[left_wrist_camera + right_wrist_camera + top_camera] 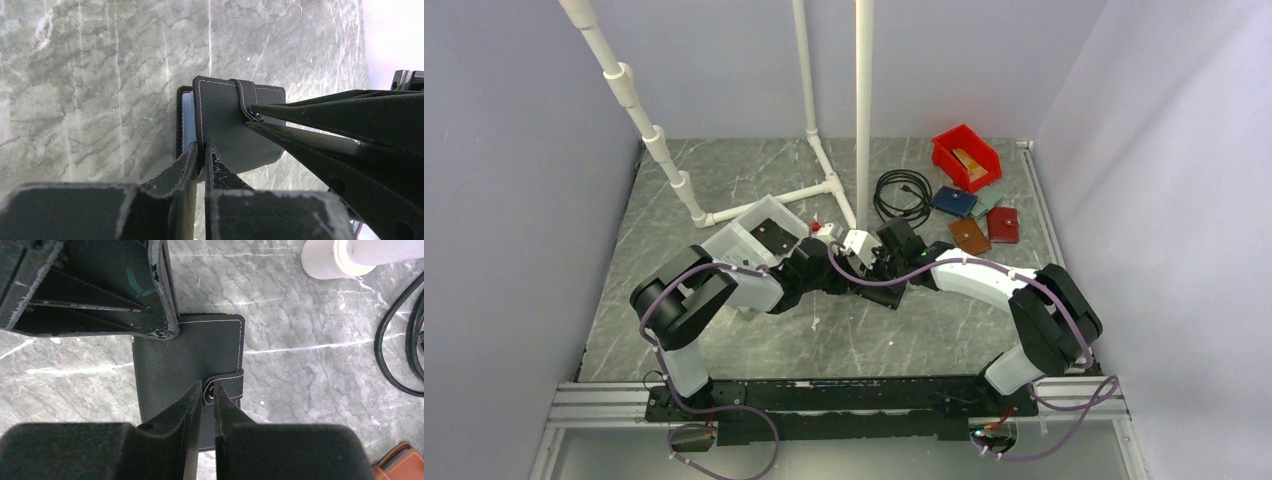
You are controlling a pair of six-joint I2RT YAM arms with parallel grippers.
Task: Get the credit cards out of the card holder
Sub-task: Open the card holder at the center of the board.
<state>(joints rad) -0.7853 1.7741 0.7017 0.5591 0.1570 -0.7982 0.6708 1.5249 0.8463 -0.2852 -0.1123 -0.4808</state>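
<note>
A black card holder (235, 130) sits on the grey marble table (90, 75), midway between the two arms. The left gripper (202, 152) is pinched narrowly on the holder's near edge. The right gripper (209, 390) is pinched on its strap (230, 385).

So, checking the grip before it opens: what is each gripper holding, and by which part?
Left gripper holds the card holder by one edge; right gripper pinches its snap strap.
</note>
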